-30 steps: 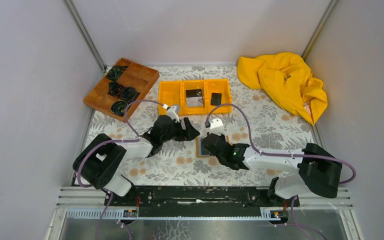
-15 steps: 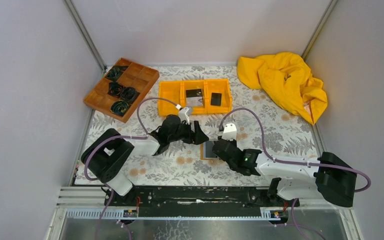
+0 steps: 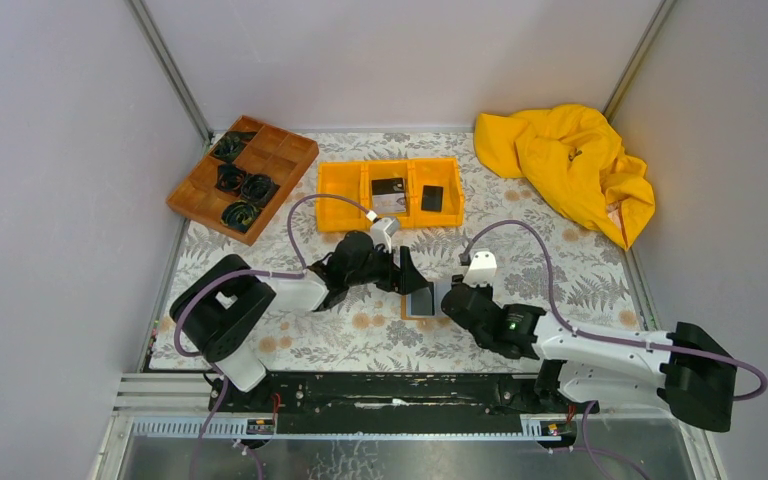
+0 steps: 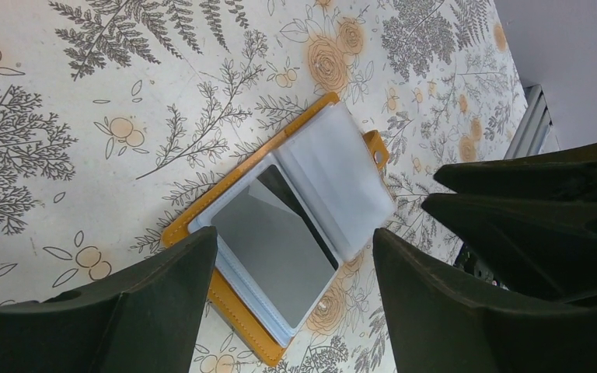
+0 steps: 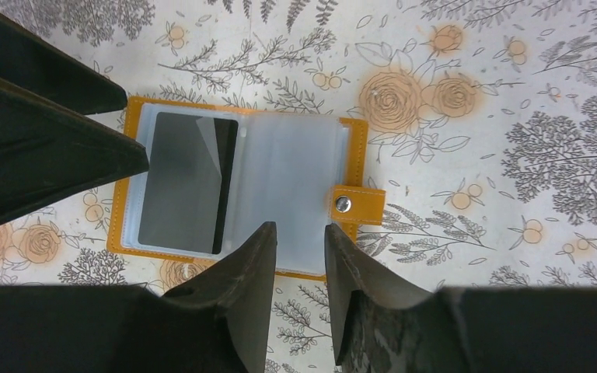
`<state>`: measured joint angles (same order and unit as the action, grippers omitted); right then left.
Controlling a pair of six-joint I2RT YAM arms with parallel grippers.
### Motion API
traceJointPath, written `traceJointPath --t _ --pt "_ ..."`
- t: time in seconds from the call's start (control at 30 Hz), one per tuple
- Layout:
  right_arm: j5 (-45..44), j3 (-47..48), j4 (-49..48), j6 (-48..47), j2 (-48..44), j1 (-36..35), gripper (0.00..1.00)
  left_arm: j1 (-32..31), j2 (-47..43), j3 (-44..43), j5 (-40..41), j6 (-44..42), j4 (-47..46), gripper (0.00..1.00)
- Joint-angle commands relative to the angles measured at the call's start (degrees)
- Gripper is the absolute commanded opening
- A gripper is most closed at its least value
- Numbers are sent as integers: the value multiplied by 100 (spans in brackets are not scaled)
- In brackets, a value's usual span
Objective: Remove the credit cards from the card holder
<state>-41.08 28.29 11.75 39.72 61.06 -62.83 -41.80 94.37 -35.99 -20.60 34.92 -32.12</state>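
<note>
While the card holder lies open and flat on the table, entries run left to right, each placed by the orange bin. Wooden tray: left of the bin, just beside it, holding dark coiled items. Left gripper: on the bin's near side, jaws wide and empty, over the holder's left side. Card holder: near side of the bin, apart from it, between the two grippers. Right gripper: near side of the bin, toward its right end, jaws parted only narrowly and gripping nothing, just beside the holder's right edge. Yellow cloth: right of the bin, just beside it. Handling note, as a judgement: one set of jaws should pin the orange cover while the other takes the grey card by an exposed edge and draws it along the pocket, low and flat, so the holder neither lifts nor folds. View note: the overhead view alone shows bin, tray and cloth, with the holder a small patch half hidden by the grippers. The wrist views alone show the card under a clear sleeve and the snap tab. Which way the pocket opens cannot be told.
</note>
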Motion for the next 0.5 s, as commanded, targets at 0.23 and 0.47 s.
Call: traceJointPath --t 0.23,0.47 --pt "-123 60 -520 -728 -662 28 37 -65 -448 24 955 -221 297 77" --pt "-369 -37 -1824 -1637 -883 29 49 -389 -2089 572 3198 -339 638 78"
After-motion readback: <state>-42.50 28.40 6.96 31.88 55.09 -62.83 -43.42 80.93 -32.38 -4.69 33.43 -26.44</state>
